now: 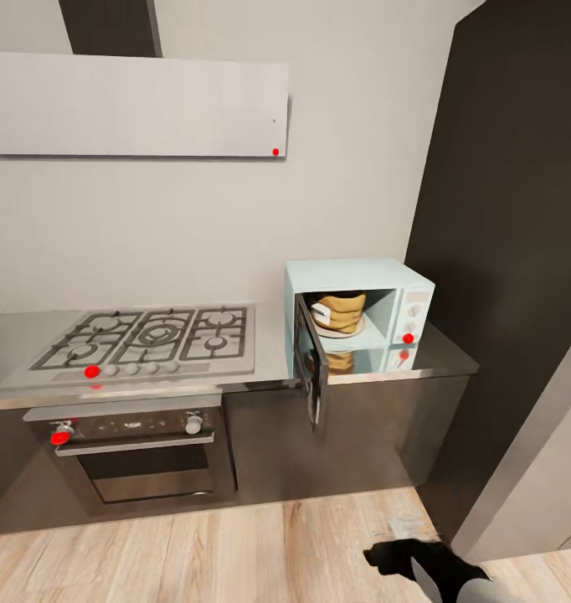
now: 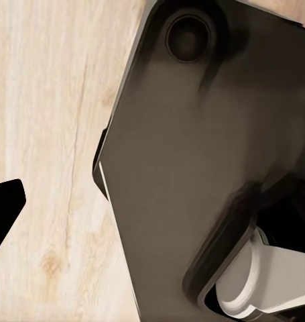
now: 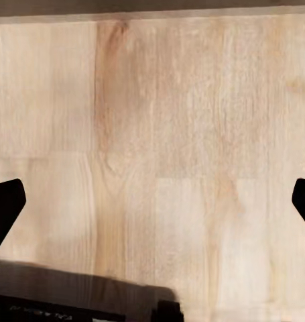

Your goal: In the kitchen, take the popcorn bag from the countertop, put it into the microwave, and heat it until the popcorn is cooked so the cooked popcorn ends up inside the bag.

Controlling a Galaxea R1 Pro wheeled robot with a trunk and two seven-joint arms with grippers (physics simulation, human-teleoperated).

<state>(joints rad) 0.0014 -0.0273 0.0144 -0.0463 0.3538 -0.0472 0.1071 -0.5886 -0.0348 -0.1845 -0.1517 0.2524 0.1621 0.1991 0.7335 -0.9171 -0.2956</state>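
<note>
Right gripper (image 3: 152, 201) spread wide, empty, above pale woodgrain; crumpled popcorn bag (image 1: 339, 311) inside boxy microwave (image 1: 361, 289).

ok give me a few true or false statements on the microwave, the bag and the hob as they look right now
1. The microwave door is shut. False: it is swung open toward the room.
2. The popcorn bag sits inside the microwave. True.
3. The microwave stands on the gas hob. False: it stands on the countertop, to the right of the hob in the head view.
4. An oven sits below the hob. True.
5. The right end effector holds the bag. False: its fingers are spread wide over bare wooden floor.
</note>
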